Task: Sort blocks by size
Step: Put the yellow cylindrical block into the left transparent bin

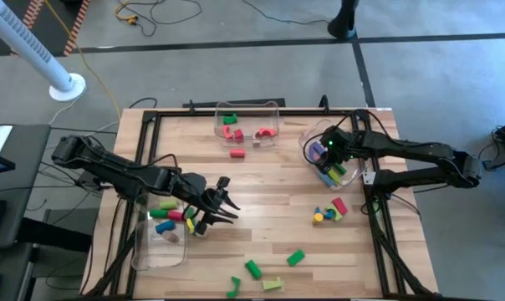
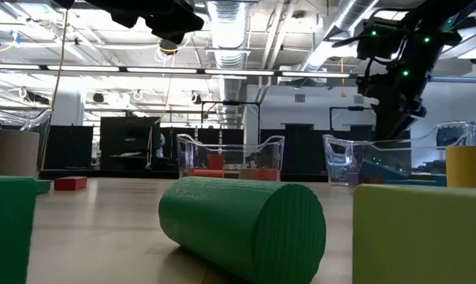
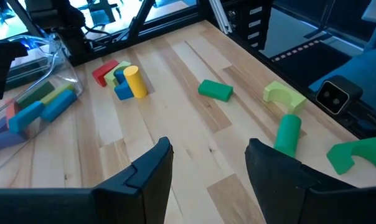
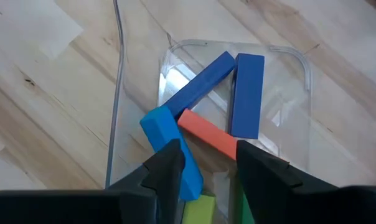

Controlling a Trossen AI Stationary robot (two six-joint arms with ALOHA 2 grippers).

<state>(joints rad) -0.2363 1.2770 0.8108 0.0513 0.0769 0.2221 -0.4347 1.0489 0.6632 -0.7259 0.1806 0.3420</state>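
The right gripper hangs over the clear bin at about three o'clock on the desk, its fingers parted and empty above the long blocks lying inside: two dark blue bars, a lighter blue bar, an orange-red bar and a yellow-green piece at the bottom. The left gripper hovers near the desk's centre-left, at roughly eight o'clock, released with nothing between its fingers, just beside a second clear bin that holds green, red, pink, blue and tan blocks. A third bin stands at twelve o'clock with red and green pieces in it, and a red block lies on the bare wood just in front of it. Between centre and four o'clock sits a small cluster of red, green, blue and yellow blocks, the yellow cylinder upright. At six o'clock lie loose green blocks: a cylinder, a cuboid, a dark green arch and a pale yellow-green arch.
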